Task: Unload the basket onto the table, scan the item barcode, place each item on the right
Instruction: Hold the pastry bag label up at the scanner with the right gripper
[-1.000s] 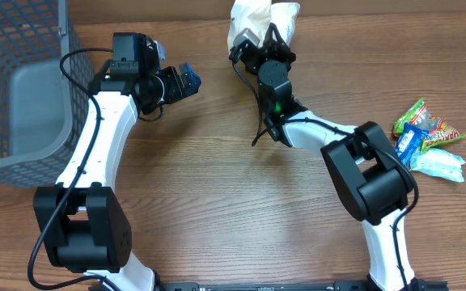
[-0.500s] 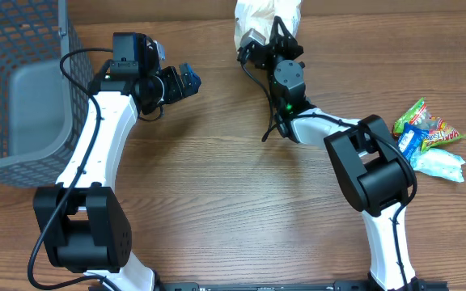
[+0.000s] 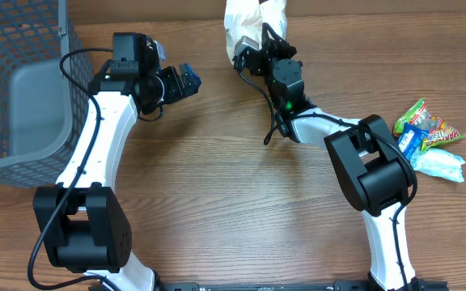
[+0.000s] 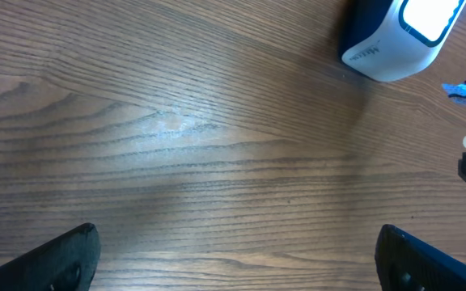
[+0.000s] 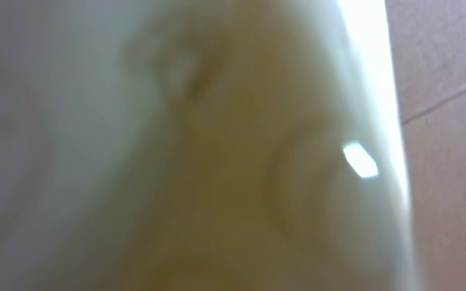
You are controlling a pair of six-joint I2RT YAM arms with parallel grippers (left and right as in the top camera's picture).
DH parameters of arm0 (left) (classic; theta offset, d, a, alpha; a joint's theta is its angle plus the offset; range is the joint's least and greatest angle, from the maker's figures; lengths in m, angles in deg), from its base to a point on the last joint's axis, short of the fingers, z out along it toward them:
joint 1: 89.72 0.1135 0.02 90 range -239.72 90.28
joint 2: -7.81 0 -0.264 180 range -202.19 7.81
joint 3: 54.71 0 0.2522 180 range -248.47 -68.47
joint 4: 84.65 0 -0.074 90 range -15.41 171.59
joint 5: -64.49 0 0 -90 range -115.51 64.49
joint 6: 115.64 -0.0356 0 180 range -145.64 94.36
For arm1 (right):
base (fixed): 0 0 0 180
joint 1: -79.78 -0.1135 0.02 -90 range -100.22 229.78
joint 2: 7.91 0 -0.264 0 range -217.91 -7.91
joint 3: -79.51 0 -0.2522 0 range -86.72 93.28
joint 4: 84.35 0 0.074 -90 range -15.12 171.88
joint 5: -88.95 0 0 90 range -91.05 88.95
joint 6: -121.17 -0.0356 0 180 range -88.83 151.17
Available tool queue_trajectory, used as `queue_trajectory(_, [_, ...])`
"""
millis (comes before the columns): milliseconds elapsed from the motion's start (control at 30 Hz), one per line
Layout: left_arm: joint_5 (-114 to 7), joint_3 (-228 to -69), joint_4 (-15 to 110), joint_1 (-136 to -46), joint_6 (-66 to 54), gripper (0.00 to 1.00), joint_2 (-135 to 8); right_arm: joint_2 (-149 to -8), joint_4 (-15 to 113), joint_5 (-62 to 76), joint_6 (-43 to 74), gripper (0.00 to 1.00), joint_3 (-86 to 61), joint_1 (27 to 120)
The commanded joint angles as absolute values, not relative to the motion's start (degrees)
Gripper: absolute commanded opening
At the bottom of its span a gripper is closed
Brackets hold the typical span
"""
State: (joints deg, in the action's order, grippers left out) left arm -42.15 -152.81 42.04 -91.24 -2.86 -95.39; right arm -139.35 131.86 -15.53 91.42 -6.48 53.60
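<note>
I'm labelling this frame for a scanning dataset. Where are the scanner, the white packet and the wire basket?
scanner [image 4: 387, 55], left wrist view, on its white housing.
white packet [image 3: 238, 23], overhead view, on its bare left side.
wire basket [image 3: 14, 32], overhead view, on its mesh wall.

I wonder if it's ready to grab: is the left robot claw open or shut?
Open. The left gripper has two black fingertips far apart, only bare wooden table between them.

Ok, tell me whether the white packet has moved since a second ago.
Yes: the packet has shifted slightly left, toward the basket.
</note>
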Motion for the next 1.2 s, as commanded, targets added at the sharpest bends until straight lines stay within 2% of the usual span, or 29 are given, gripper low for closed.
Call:
queue_trajectory(0, [-41.4, -152.6, 41.9, -91.6, -2.9, 1.0, -95.3, -139.1, 132.6, -13.9, 91.0, 0.04, -5.5, 54.1])
queue_trajectory(700, [-41.4, -152.6, 41.9, -91.6, -2.9, 1.0, -95.3, -139.1, 135.1, -13.2, 91.2, 0.04, -4.6, 54.9])
queue_trajectory(833, [-41.4, -152.6, 41.9, -91.6, -2.9, 1.0, -95.3, -139.1, 134.9, -22.2, 89.0, 0.04, -4.6, 53.9])
queue_trajectory(933, [-41.4, -152.6, 41.9, -91.6, -2.9, 1.0, -95.3, -139.1, 135.0, -31.4, 83.1, 0.04, -4.6, 52.2])
queue_trajectory(1167, [-41.4, -152.6, 41.9, -91.6, -2.9, 1.0, -95.3, -139.0, 135.1, -47.1, 82.8, 0.04, -4.6, 46.7])
